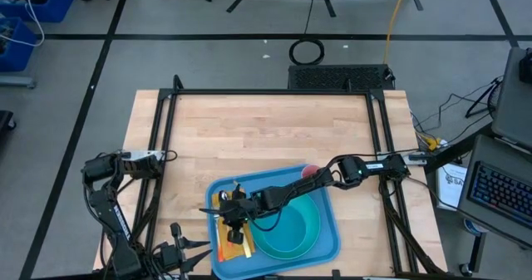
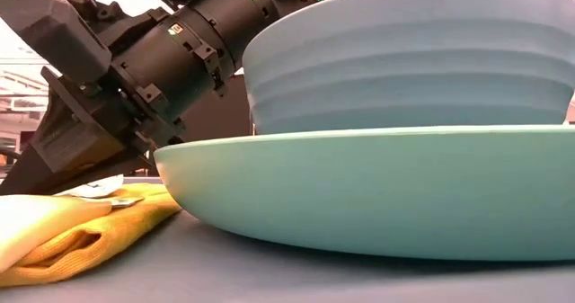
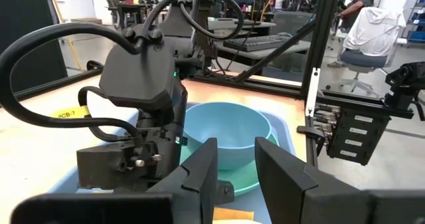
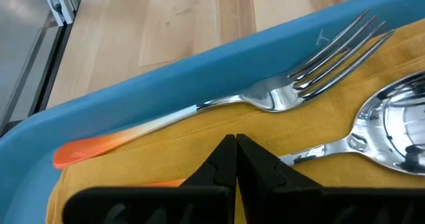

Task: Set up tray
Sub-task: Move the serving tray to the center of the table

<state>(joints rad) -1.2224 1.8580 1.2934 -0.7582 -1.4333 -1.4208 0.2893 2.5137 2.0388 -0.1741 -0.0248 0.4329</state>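
The blue tray [image 1: 249,184] lies at the table's near edge. On it a light-blue bowl [image 3: 226,134] sits in a teal plate [image 2: 359,186]. Left of the plate lies a folded yellow napkin [image 4: 199,144]. On the napkin lie a fork [image 4: 279,94] with an orange handle end and a spoon [image 4: 392,117]. My right gripper [image 4: 236,147] reaches across the tray, shut, slanting down, with its tips just over the napkin and the spoon's handle. My left gripper [image 3: 236,177] waits above the table's near left part, just left of the tray, open, holding nothing. My right gripper's shut fingertips stand right over the spoon's handle [image 4: 312,154] and the napkin, coming in slanting from the table's right. The fingers themselves hide the spot, so I cannot tell whether they touch either one.
A small pink object [image 1: 309,170] shows at the tray's far edge, beside the right arm. Bare wooden tabletop [image 1: 266,130] stretches beyond the tray to the far edge. A black frame [image 1: 166,139] runs along the table's sides.
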